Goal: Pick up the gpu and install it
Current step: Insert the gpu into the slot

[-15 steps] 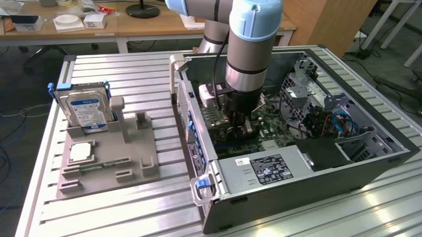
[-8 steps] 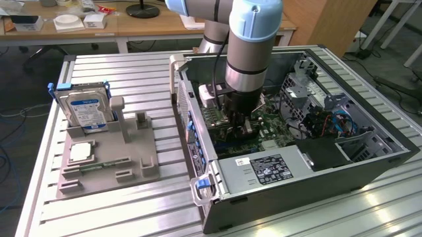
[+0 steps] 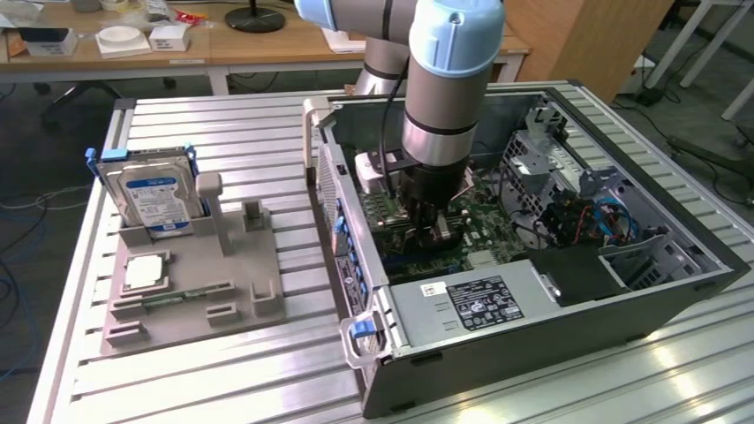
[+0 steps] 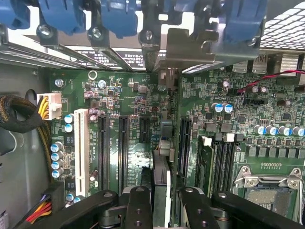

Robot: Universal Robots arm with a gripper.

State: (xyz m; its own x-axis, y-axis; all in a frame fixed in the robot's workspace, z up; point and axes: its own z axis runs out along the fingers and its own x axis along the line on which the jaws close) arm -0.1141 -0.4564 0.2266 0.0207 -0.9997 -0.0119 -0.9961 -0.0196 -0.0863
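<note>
Exterior view: the arm reaches down into the open computer case [image 3: 659, 265], which lies on its side on a slatted metal table [image 3: 236, 371]. The gripper [image 3: 433, 225] is low over the green motherboard [image 3: 495, 243] inside the case, near the case wall that faces the grey holder tray [image 3: 194, 305]. That tray sits on the table outside the case, on the exterior view's left of it, and carries the silver hard drive [image 3: 151, 199] with a blue label standing upright at its far end; a small green memory stick [image 3: 189, 292] lies flat nearer the tray's front. The power supply [image 3: 471, 305] with its label sits at the near end of the case.

Wrist view: the two black fingers [image 4: 139, 210] are clamped on the gpu [image 4: 161, 191], a thin card seen edge-on between them, standing upright on the motherboard [image 4: 128, 95]. The card runs along a line of expansion slots [image 4: 123, 143], between the black slots and the next long slot toward the processor socket [image 4: 267, 191]. Its far end reaches toward the pale metal bracket area [image 4: 181, 47] at the case's rear wall, under the blue retaining clips [image 4: 119, 19]. Whether the card is fully seated in its slot cannot be told. A white slot [image 4: 82, 148] and a row of capacitors [image 4: 57, 157] lie further from the card, near the yellow-wired connector [image 4: 47, 106].
</note>
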